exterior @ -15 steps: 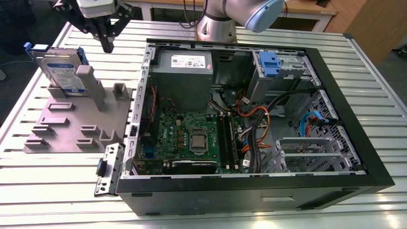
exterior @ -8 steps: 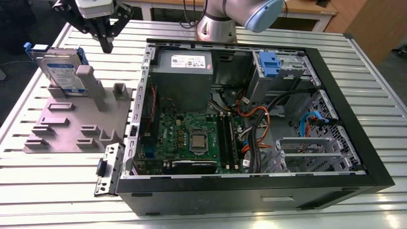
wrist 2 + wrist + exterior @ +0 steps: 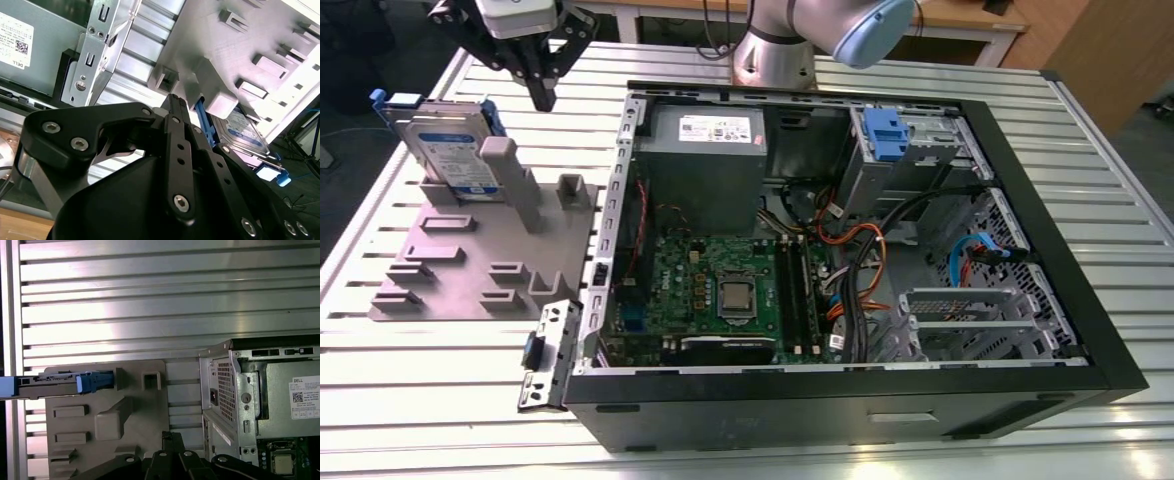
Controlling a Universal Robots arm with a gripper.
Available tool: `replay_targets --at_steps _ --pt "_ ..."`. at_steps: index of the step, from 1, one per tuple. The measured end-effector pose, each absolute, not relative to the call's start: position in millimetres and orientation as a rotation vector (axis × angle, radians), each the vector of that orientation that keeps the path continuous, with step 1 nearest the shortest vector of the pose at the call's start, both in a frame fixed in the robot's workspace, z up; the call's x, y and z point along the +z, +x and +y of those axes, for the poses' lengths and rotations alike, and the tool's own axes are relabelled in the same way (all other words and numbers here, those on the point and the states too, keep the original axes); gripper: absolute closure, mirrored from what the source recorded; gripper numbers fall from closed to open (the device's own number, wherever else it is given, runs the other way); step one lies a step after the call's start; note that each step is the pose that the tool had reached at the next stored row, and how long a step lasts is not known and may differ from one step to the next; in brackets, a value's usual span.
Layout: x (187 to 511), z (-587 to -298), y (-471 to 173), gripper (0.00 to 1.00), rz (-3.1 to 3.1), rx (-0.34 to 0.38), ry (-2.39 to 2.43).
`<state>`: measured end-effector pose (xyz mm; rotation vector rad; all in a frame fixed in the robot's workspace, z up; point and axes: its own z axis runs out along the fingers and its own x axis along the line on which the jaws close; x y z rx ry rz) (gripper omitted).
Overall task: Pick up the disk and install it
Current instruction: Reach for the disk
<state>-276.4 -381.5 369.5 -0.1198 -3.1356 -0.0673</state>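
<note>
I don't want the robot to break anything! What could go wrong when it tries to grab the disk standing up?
The disk stands on its edge in the grey holder, so a sideways bump might tip it. The gripper hangs beside it, shut, close to the holder's tall post. Coming down there, it could hit the post instead of gripping the disk.

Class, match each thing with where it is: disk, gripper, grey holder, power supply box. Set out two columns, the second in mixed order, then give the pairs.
1 disk
2 gripper
3 grey holder
4 power supply box

A lies flat on the table beside the computer case
B stands on edge in the holder
C hangs in the air, holding nothing
D sits inside the open case

Pairs: 1-B, 2-C, 3-A, 4-D
</note>
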Motion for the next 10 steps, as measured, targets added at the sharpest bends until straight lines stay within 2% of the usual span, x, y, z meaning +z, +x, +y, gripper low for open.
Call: replay_targets --at_steps 10 --pt "368.9 -381.5 -279.3 0.89 -3.136 -0.067 -0.12"
